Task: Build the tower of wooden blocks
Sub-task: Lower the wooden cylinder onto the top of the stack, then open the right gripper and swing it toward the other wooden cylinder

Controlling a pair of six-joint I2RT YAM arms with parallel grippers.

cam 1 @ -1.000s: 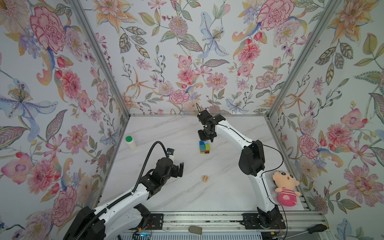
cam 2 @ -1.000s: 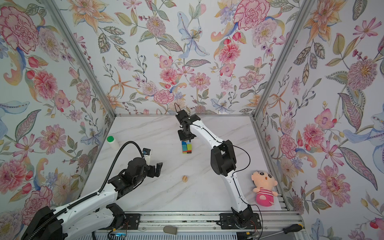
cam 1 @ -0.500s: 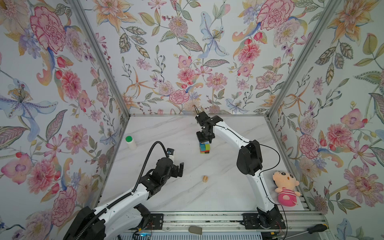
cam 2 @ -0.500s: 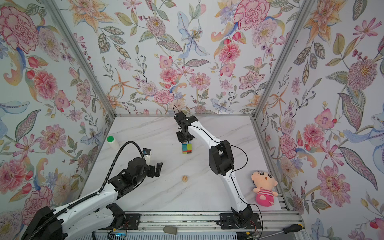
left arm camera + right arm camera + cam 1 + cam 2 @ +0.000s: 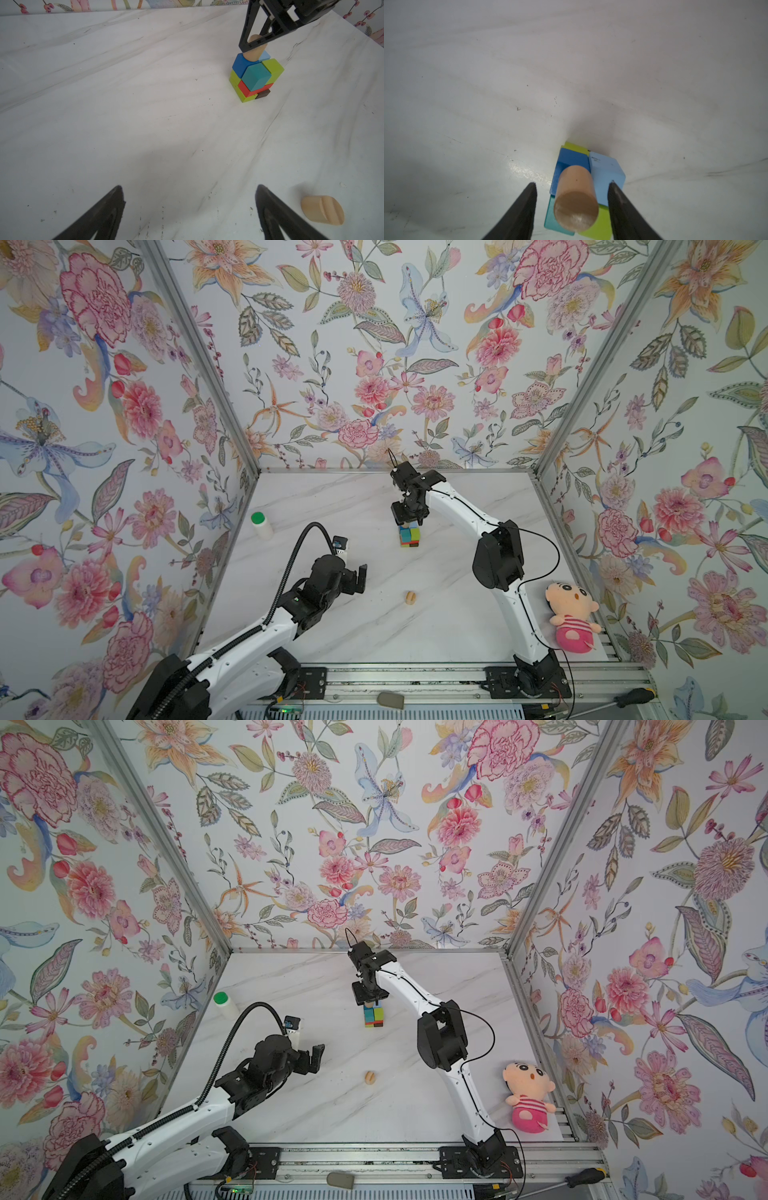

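Note:
The tower (image 5: pixel 409 536) (image 5: pixel 374 1016) is a compact stack of blue, teal, yellow-green, red and dark brown wood blocks (image 5: pixel 256 79) in the middle of the marble table. A tan rounded piece (image 5: pixel 576 195) (image 5: pixel 254 53) stands on its top. My right gripper (image 5: pixel 572 183) (image 5: pixel 409 517) hangs over it, open, with a gap between each finger and the piece. A second tan rounded piece (image 5: pixel 410 597) (image 5: pixel 322 209) lies loose on the table. My left gripper (image 5: pixel 190 186) (image 5: pixel 357 578) is open and empty, low over bare table to the left of that piece.
A white bottle with a green cap (image 5: pixel 261 524) stands at the left edge. A pink plush doll (image 5: pixel 571 618) lies at the right front corner. Flowered walls close in three sides, and a metal rail (image 5: pixel 415 676) runs along the front with a screwdriver (image 5: pixel 631 697) on it.
My right gripper has opened off the tan piece, which stays on top of the tower. The left arm has not moved.

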